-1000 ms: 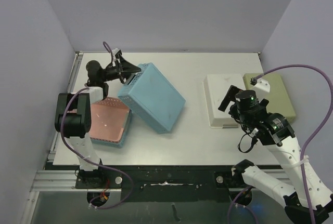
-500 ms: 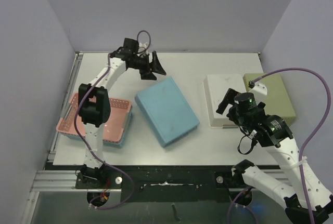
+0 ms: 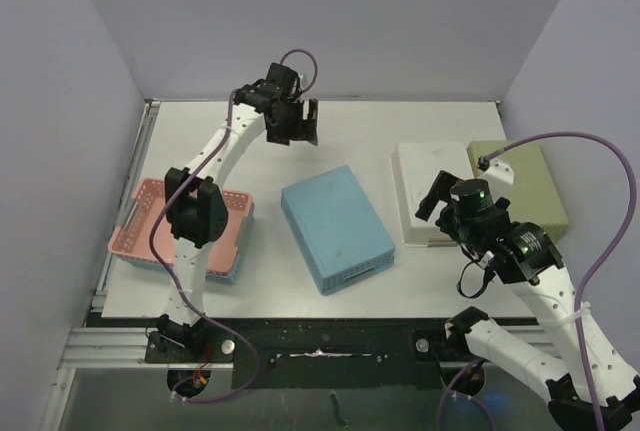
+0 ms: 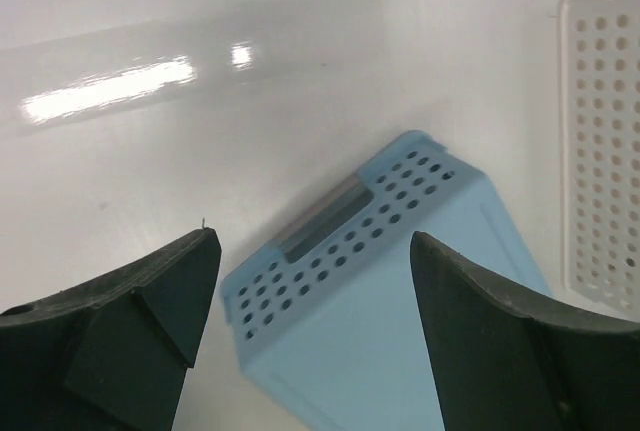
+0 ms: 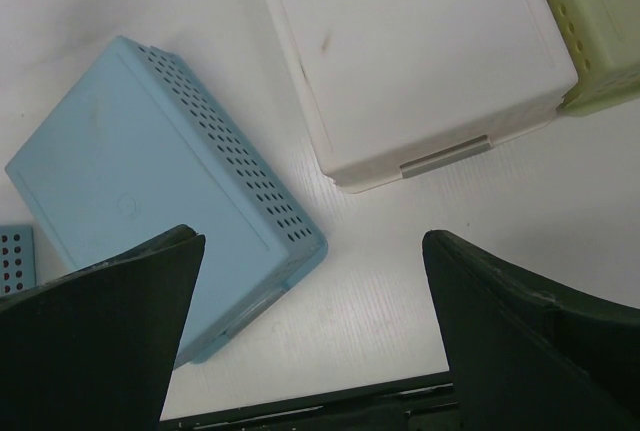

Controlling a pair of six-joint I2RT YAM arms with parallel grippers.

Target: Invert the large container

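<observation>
Blue container (image 3: pixel 336 228), the large one, lies bottom-up in the middle of the white table (image 3: pixel 400 126). Its smooth base faces the ceiling, its perforated walls are down on the surface, and it sits at a slant to the table edges.

At the left edge sits a pink basket (image 3: pixel 150 223), stacked on a blue basket (image 3: pixel 240 249) of which only a rim shows. Both are near the container but apart from it. The left arm stretches over them to the far side. The left gripper (image 3: pixel 298 131) hangs there above bare table, just beyond the container's far short end, with its jaws spread wide and nothing between them.

To the right of the container, with a strip of table between, lies a white container (image 3: pixel 425 191), also base-up. A pale green container (image 3: pixel 535 183) sits tight against its right side. The right gripper (image 5: pixel 312 241) hovers over the white container's near left corner, jaws wide apart and empty.
</observation>
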